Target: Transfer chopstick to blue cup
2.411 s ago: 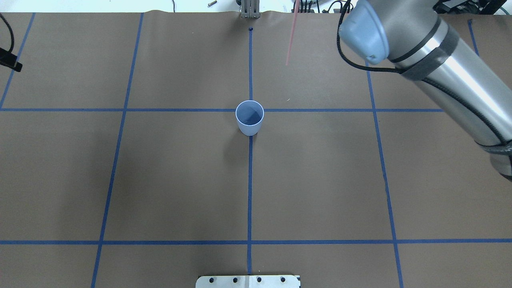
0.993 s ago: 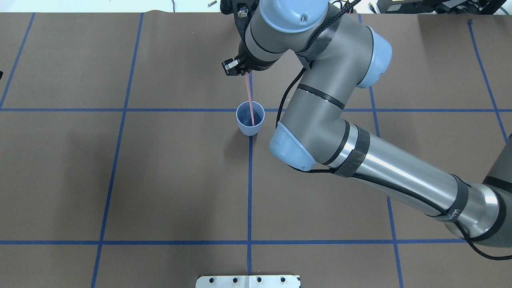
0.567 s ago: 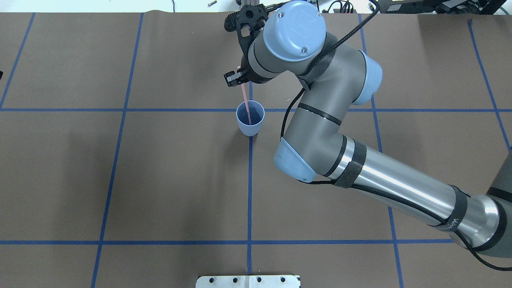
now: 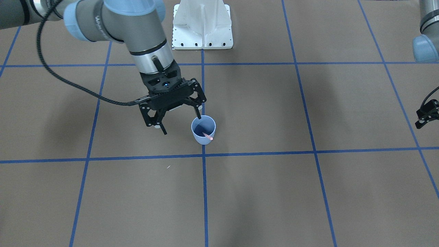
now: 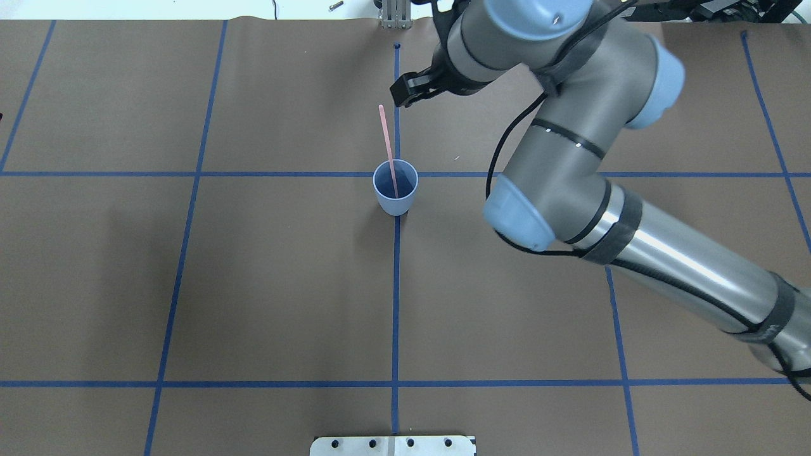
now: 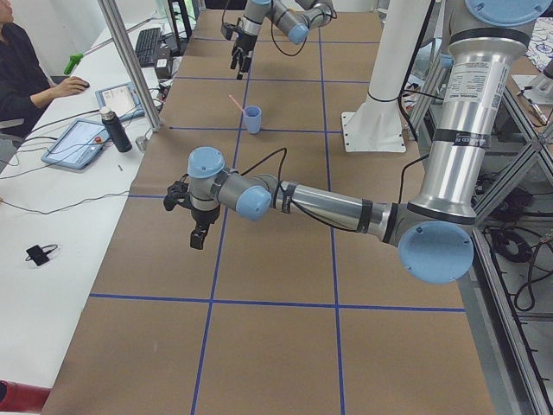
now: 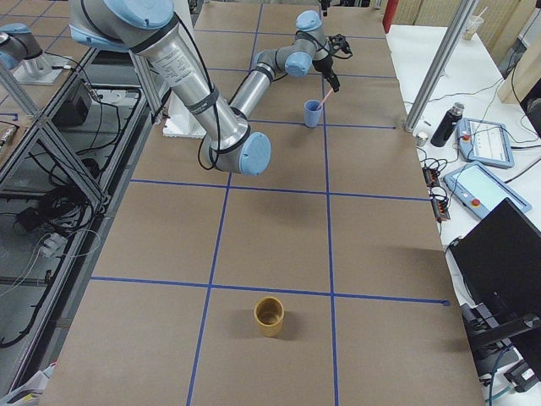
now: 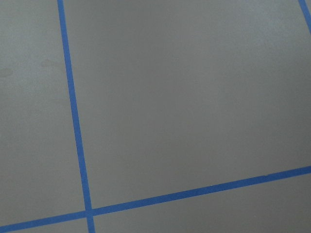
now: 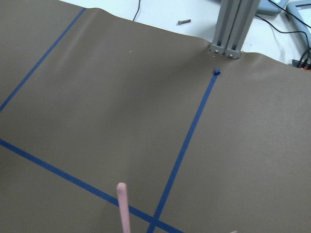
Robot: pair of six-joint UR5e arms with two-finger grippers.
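Observation:
The blue cup (image 5: 395, 187) stands upright at the table's middle, on a crossing of blue tape lines. It also shows in the front view (image 4: 203, 133). One pink chopstick (image 5: 387, 142) stands in the cup and leans on the rim, away from the robot; its end shows in the front view (image 4: 208, 137) and the right wrist view (image 9: 123, 206). My right gripper (image 4: 181, 124) is open and empty, raised beside the cup and apart from the chopstick. My left gripper (image 4: 426, 114) hangs far off at the table's side, only partly in view; I cannot tell whether it is open or shut.
A yellow-brown cup (image 7: 270, 315) stands at the table's right end. A white base plate (image 4: 202, 24) sits at the robot's side. A metal post (image 5: 396, 14) stands at the far edge. The right arm's elbow (image 5: 557, 190) hangs over the table right of the blue cup.
My right gripper brought the chopstick over the cup, lowered it in, let go and drew away to the right. The chopstick now stands free in the cup.

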